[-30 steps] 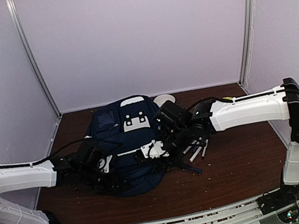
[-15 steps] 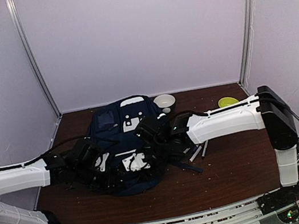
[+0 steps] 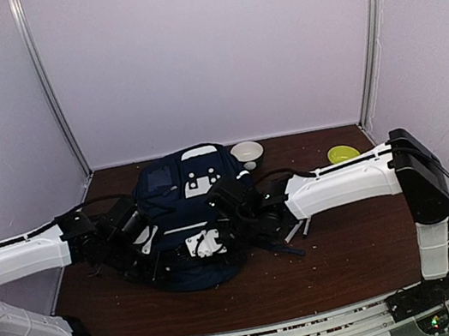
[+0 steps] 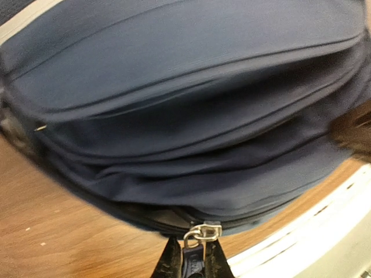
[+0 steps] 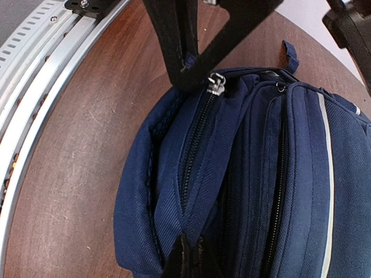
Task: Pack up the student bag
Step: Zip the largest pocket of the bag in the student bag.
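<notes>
zipper step apparent: left gripper (image 4: 192, 256) pinches zipper pull (image 4: 202, 232), right gripper (image 5: 186, 256) clamps student bag (image 5: 249, 191); next, draw along track.

I see the brown tabletop (image 3: 354, 258) carrying the student bag (image 3: 191, 265) at its middle. A white bowl (image 3: 247, 153) sits just beyond the bag. A yellow-green dish (image 3: 343, 152) lies far right, and pens (image 3: 296, 229) lie beside the bag's right side.

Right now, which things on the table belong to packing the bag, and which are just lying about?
Job: backpack; zip pull in left fingers; right fingers on its fabric; pens, probably to pack.
Lying about: white bowl; yellow dish.
</notes>
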